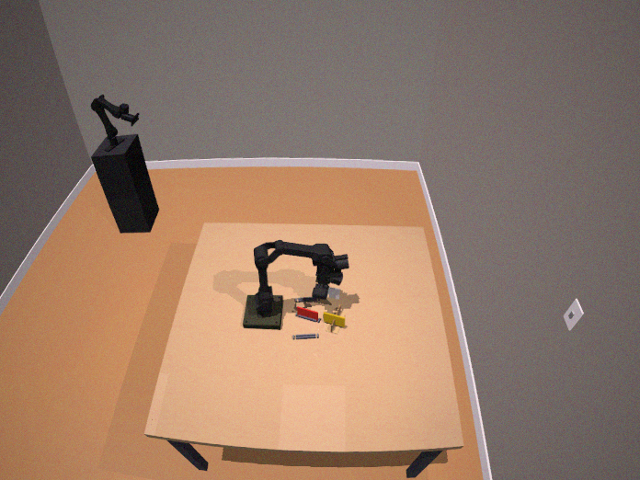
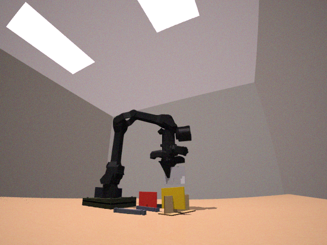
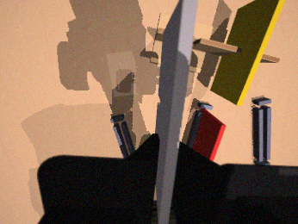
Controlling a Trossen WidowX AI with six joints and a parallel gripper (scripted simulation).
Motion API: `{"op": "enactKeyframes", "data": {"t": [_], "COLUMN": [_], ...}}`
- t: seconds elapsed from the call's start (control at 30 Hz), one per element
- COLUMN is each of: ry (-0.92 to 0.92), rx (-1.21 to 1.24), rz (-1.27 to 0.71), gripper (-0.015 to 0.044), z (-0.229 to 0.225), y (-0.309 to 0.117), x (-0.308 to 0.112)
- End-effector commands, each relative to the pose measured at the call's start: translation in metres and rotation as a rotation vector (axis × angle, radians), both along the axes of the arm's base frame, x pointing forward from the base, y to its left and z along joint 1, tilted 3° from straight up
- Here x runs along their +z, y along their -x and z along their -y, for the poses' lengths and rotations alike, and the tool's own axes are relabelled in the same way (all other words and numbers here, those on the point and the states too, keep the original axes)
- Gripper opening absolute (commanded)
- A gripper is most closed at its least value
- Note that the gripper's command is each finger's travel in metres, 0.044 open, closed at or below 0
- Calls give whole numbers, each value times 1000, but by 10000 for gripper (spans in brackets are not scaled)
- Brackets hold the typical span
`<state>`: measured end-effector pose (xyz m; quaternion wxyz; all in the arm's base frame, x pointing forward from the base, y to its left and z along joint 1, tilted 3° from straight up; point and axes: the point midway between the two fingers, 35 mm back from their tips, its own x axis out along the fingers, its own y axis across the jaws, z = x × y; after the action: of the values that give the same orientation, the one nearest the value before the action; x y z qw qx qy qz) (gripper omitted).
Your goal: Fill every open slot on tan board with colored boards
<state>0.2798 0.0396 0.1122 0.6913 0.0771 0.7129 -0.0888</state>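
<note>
One pale grey board (image 1: 335, 293) (image 2: 177, 174) (image 3: 176, 73) pinched upright between the jaws (image 1: 321, 298) (image 2: 168, 177), hanging above the worktop (image 1: 371, 393) (image 2: 79, 226) (image 3: 26, 77) | yellow board (image 1: 334, 317) (image 2: 173, 197) (image 3: 245, 53) standing crosswise on the tan board (image 1: 336, 326) (image 2: 168, 204) (image 3: 217, 46) | red board (image 1: 307, 314) (image 2: 147, 199) (image 3: 208, 135) upright in its holder (image 1: 313, 319) (image 2: 147, 209) (image 3: 195, 129)

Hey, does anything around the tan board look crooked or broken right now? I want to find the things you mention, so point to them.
No, nothing stands out: the yellow board (image 1: 333, 319) (image 2: 173, 198) (image 3: 247, 53) stands upright across the tan board (image 2: 168, 204) (image 3: 217, 46), and the red board (image 1: 307, 314) (image 2: 147, 199) (image 3: 208, 134) is upright in its holder.

grey board (image 1: 335, 293) (image 2: 177, 174) (image 3: 171, 95) cropped, tan board (image 1: 334, 327) (image 2: 168, 204) (image 3: 217, 46) partly hidden
</note>
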Motion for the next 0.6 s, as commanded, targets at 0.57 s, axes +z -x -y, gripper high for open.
{"op": "enactKeyframes", "data": {"t": [0.57], "ry": [5], "rx": [-133], "rz": [7], "gripper": [0], "z": [37], "y": [-39], "x": [-4]}}
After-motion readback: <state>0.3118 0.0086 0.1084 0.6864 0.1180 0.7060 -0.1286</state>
